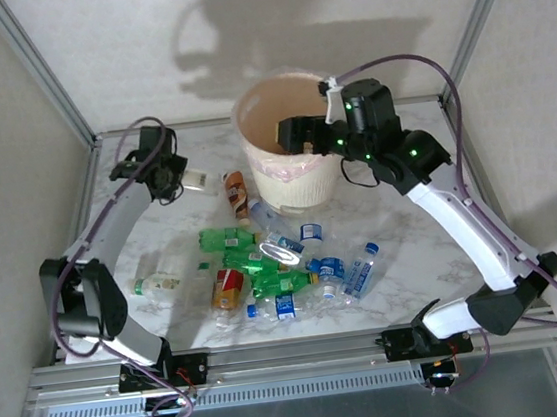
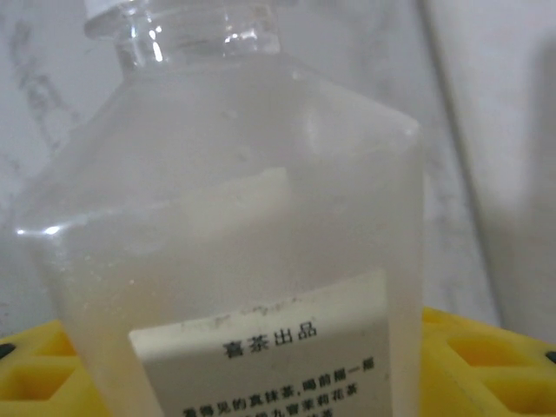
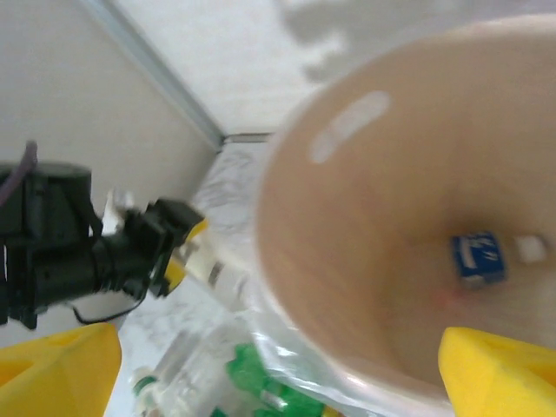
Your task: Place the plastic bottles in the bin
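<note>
My left gripper (image 1: 176,175) is at the far left of the table, shut on a clear plastic bottle (image 1: 196,180) with a white label. In the left wrist view this bottle (image 2: 234,226) sits between the yellow pads (image 2: 482,347). My right gripper (image 1: 295,131) hangs open over the bin (image 1: 301,184), with nothing between its yellow fingers (image 3: 499,373). A blue-labelled bottle (image 3: 476,256) lies inside the bin (image 3: 365,261). Several more bottles lie in a heap in front of the bin: green ones (image 1: 227,239), blue-capped ones (image 1: 361,271) and an orange-labelled one (image 1: 228,288).
A brown bottle (image 1: 235,191) lies just left of the bin. A lone pale bottle (image 1: 158,282) rests near the left arm's lower link. Metal frame rails (image 1: 36,65) border the marble table on both sides and at the front.
</note>
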`<action>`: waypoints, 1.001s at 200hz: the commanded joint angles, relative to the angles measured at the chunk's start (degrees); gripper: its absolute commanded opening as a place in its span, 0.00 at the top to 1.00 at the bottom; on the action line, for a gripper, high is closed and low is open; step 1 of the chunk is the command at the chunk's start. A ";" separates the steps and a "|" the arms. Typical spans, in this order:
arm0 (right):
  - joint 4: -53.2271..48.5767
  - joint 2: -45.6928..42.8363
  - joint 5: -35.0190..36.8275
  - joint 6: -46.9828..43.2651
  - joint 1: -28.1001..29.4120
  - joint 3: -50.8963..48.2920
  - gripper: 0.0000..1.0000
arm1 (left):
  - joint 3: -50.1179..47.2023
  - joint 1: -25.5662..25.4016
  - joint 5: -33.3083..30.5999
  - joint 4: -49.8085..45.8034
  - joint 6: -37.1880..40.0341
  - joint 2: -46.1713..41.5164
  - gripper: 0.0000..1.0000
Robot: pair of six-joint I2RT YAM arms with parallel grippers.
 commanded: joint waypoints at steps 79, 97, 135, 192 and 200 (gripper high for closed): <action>-9.90 17.38 -9.72 -7.14 6.51 24.14 0.01 | 22.66 -8.18 15.58 -6.28 19.47 -4.08 0.56; -12.23 19.54 -9.40 -7.70 7.33 27.16 0.01 | 24.95 -9.89 17.58 -6.52 21.40 -3.54 0.56; -15.19 21.53 -5.58 -7.74 7.70 30.21 0.01 | 26.51 -12.17 21.42 -3.75 24.52 -3.69 0.57; -14.47 23.39 -10.47 -5.97 7.72 31.47 0.07 | 28.66 -14.21 27.64 0.52 25.97 -3.31 0.57; -14.12 23.33 -10.58 -5.84 7.72 31.23 0.07 | 29.06 -14.31 27.95 0.48 26.29 -3.19 0.57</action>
